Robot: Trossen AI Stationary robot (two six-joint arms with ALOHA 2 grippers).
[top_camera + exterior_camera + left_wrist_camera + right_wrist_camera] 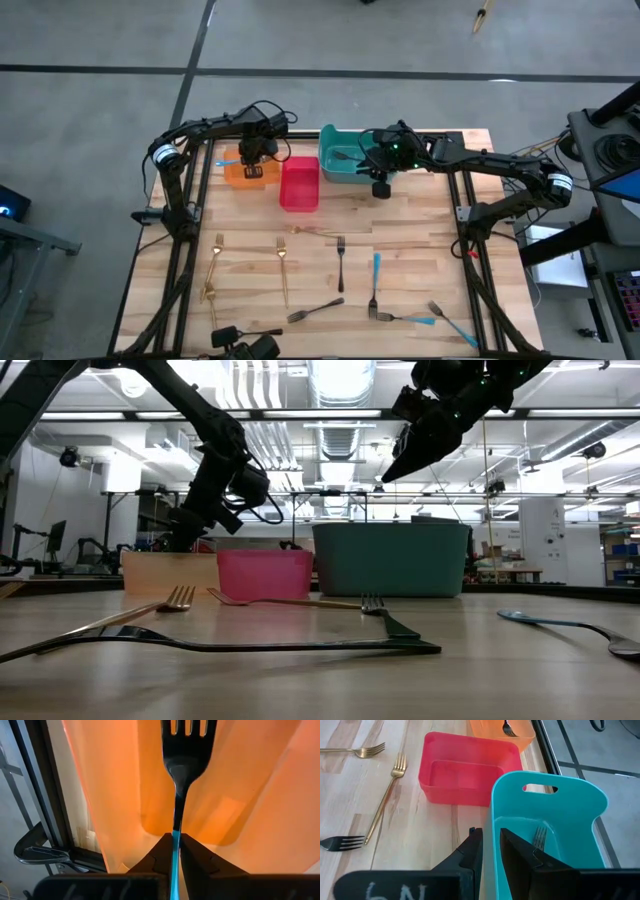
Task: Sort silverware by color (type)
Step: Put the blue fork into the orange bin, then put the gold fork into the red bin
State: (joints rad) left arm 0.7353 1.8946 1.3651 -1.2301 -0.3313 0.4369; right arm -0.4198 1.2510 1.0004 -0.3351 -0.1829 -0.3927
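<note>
Foreground: dark grey metal fork (300, 644) lying flat on the wooden tabletop (250, 300) near its front edge.
Loose forks: gold, grey and blue-handled pieces spread over the tabletop's front half.
Left pincer (175, 851): clamped on a blue-handled fork (181, 770), tines hanging in the orange plastic bin (238, 174) near the far edge.
Right pincer (490, 847): fingers clamped on the teal plastic bin's (580, 800) wall; a grey fork (539, 838) lies inside.
Between bins: red plastic bin (298, 184).
</note>
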